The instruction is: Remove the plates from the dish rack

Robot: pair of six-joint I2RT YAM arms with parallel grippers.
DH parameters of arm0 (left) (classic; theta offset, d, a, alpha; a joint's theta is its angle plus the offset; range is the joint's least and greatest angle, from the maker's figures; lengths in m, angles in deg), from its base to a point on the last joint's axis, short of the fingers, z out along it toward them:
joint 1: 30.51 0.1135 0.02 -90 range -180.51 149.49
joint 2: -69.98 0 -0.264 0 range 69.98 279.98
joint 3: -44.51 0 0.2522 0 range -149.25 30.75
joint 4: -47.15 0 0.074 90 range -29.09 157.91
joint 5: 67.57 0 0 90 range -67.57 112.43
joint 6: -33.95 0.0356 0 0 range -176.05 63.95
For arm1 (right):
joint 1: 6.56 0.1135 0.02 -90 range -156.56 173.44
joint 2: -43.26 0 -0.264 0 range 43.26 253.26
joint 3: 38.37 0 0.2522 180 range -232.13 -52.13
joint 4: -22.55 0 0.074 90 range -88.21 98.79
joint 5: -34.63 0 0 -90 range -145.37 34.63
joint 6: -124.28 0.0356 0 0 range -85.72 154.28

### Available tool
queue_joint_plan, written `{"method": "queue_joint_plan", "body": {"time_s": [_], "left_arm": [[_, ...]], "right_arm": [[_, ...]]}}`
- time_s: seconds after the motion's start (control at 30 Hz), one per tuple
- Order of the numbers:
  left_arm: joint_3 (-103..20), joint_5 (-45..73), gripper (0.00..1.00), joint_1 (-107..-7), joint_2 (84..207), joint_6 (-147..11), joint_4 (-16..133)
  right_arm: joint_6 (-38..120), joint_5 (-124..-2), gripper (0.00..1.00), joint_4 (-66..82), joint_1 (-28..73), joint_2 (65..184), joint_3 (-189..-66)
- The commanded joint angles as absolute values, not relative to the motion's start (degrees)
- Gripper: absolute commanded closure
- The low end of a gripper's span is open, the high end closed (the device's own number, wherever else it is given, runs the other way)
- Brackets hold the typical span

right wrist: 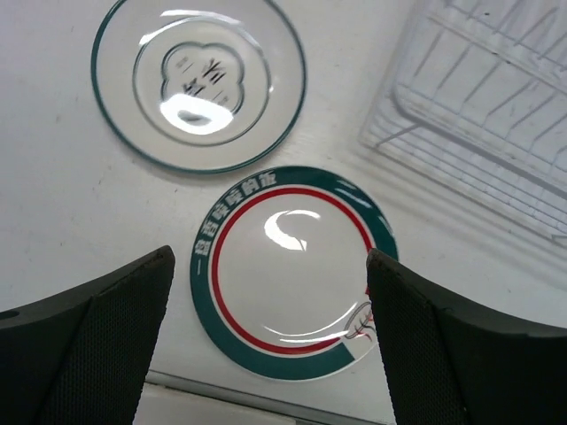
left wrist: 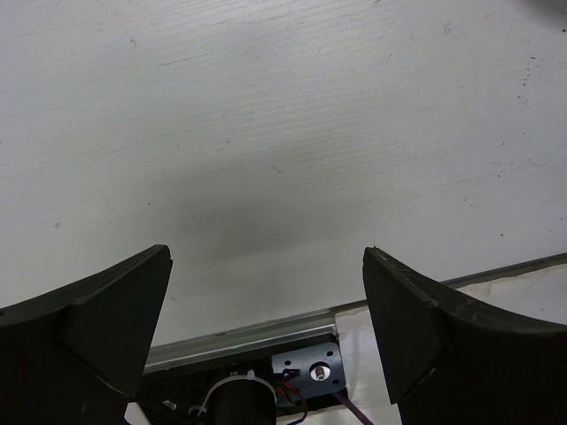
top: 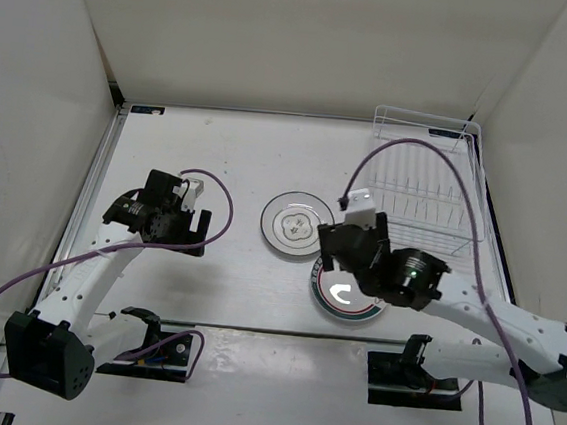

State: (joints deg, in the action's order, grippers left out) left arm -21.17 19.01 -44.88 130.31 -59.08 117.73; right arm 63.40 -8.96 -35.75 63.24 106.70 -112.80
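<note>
Arm bases: bolted at the near edge of the bench (top: 219,156), left and right, each with a purple cable looping off it.
Right gripper (right wrist: 270,254): open, jaws spread wide with nothing between them, hanging over the green-rimmed plate right of the bench's middle.
Green-rimmed plate (right wrist: 292,301): lies flat and face up on the bench, nearer the near edge than the other plate; white centre, red ring, dark green rim with white lettering. In the top view the right arm covers part of it.
Left gripper (left wrist: 266,252): open, both jaws apart over bare bench, left of the middle and well apart from both plates.
Flower plate (right wrist: 199,84): flat and face up near the bench's middle, just beyond and left of the green-rimmed plate, a narrow gap between their rims; thin dark edge line and a pale flower outline in the centre.
Dish rack (top: 422,186): white wire, standing in the far right corner of the bench, its thin dividers upright; both plates lie outside it, on the bench off its near left side.
</note>
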Motion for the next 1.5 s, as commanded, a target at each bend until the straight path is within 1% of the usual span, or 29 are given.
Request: {"method": "queue_joint_plan", "body": {"time_s": [0.0,0.03,0.07,0.13,0.17,0.2,0.3,0.4,0.43,0.47,0.5,0.57,0.6,0.7,0.77,1.1,1.23,1.33,1.47], "left_arm": [[-22.77,17.42,0.0,-44.66,129.57,-59.22,117.43],[-22.69,17.77,0.0,-44.84,129.57,-59.22,117.43],[-22.69,17.77,0.0,-44.75,129.57,-59.22,117.51],[-22.69,17.59,0.0,-44.84,129.57,-59.22,117.6],[-22.6,17.77,0.0,-44.66,129.57,-59.22,117.43],[-22.6,17.68,0.0,-44.84,129.48,-59.13,117.51],[-22.42,18.12,0.0,-44.75,129.3,-59.13,117.43],[-22.42,18.03,0.0,-44.75,129.21,-58.96,117.51],[-22.51,17.77,0.0,-44.75,129.3,-59.13,117.43],[-22.51,17.94,0.0,-44.75,129.3,-59.13,117.34],[-22.6,17.6,0.0,-44.66,129.3,-59.04,117.51],[-22.77,17.59,0.0,-44.75,129.39,-59.13,117.69],[-22.6,17.77,0.0,-44.75,129.3,-59.13,117.52],[-22.43,17.68,0.0,-44.84,128.86,-59.04,117.34],[-22.25,18.03,0.0,-44.84,128.34,-59.04,117.16],[-22.42,16.71,0.0,-44.75,128.51,-59.04,117.25],[-22.42,16.71,0.0,-44.84,128.34,-59.04,117.16],[-22.34,16.71,0.0,-44.84,128.25,-59.04,117.25],[-22.25,16.89,0.0,-44.75,128.34,-58.96,117.16]], "right_arm": [[60.38,-11.25,0.1,-34.8,58.32,102.15,-111.72],[58.64,-13.86,0.1,-34.55,57.09,101.54,-111.64],[58.27,-15.02,0.1,-34.37,52.9,101.36,-111.46],[57.22,-17.74,0.1,-34.19,49.97,101.53,-111.11],[56.95,-20.89,0.1,-34.19,45.95,101.88,-111.37],[57.3,-21.18,0.1,-34.71,44.52,102.06,-111.29],[57.83,-26.52,0.1,-33.15,36.61,99.69,-110.15],[58.62,-31.89,0.1,-32.96,26.52,96.44,-110.31],[58.97,-32.69,0.1,-33.22,25.01,96.26,-110.49],[59.67,-36.35,0.1,-33.49,23.43,96.0,-110.75],[60.02,-37.61,0.1,-33.32,18.98,95.99,-110.76],[60.81,-42.24,0.1,-32.27,16.22,96.26,-110.23],[61.52,-46.02,0.1,-32.08,12.2,97.56,-109.27],[62.92,-54.21,0.1,-30.77,7.61,100.46,-107.43],[63.89,-56.76,0.1,-29.72,5.58,101.52,-105.85],[67.85,-57.39,0.1,-27.87,-0.13,97.66,-100.3],[69.78,-58.09,0.1,-26.73,-2.07,99.33,-99.25],[71.54,-62.39,0.1,-25.85,-4.27,102.58,-99.51],[73.56,-64.77,0.1,-24.61,-7.68,106.18,-99.59]]}}
